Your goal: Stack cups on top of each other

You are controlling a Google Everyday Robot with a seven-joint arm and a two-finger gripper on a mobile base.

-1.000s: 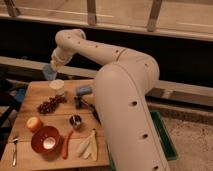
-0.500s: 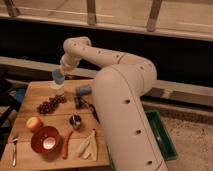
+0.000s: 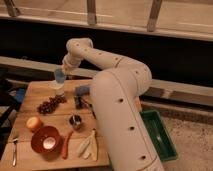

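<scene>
My gripper [image 3: 62, 71] is at the far left of the wooden table [image 3: 30, 90], at the end of the white arm. It is shut on the translucent light blue cup [image 3: 59, 76] and holds it upright. The pale cream-white cup [image 3: 56, 86] stands on the table directly below it. The bottom of the blue cup sits at the cream cup's rim; I cannot tell whether it has gone inside.
On the table are dark grapes [image 3: 50, 104], an orange fruit [image 3: 33, 123], a wide orange-red bowl [image 3: 46, 140], a small metal cup [image 3: 76, 121], a carrot [image 3: 66, 145], pale peeled pieces [image 3: 89, 144] and a fork [image 3: 15, 150]. A green bin [image 3: 160, 134] lies on the floor to the right.
My gripper has carried the blue cup to the right and down, from beside the cream cup to directly over it.
</scene>
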